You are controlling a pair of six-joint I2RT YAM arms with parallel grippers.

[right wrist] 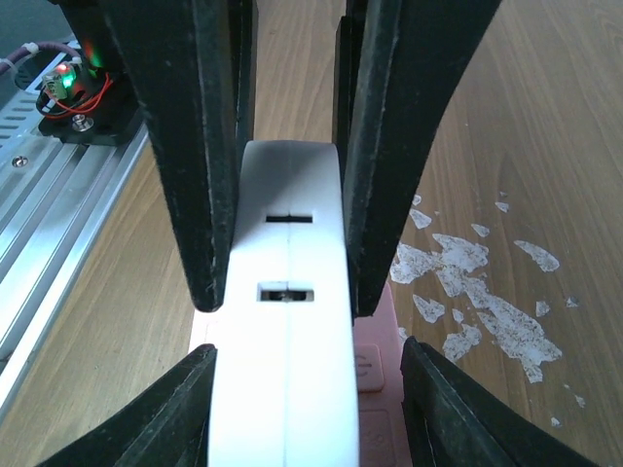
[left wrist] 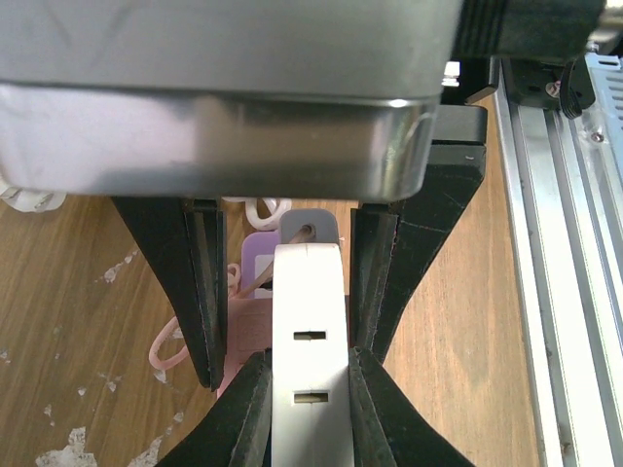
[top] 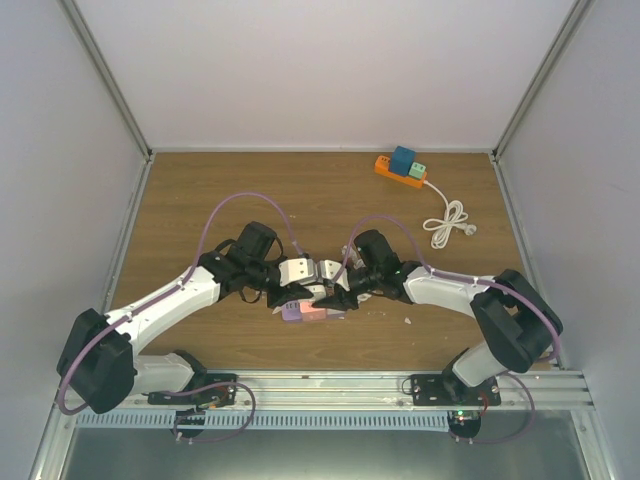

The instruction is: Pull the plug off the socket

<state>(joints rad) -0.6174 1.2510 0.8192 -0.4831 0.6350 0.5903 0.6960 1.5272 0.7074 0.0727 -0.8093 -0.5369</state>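
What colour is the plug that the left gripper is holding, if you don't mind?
White; the plug shows best in the left wrist view.

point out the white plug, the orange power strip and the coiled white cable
white plug (right wrist: 284, 321): right wrist view, on its flat slotted face.
orange power strip (top: 392, 173): top external view, on its orange body near the blue block.
coiled white cable (top: 447, 223): top external view, on the bundled loops.

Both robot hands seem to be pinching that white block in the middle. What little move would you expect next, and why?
Probably a short, straight pull apart. The left hand is shut on the white plug, fingers pressed against its sides. The right hand straddles the same piece, jaws near its sides, and may need to close first. The pink socket lies beneath, plug not yet off.
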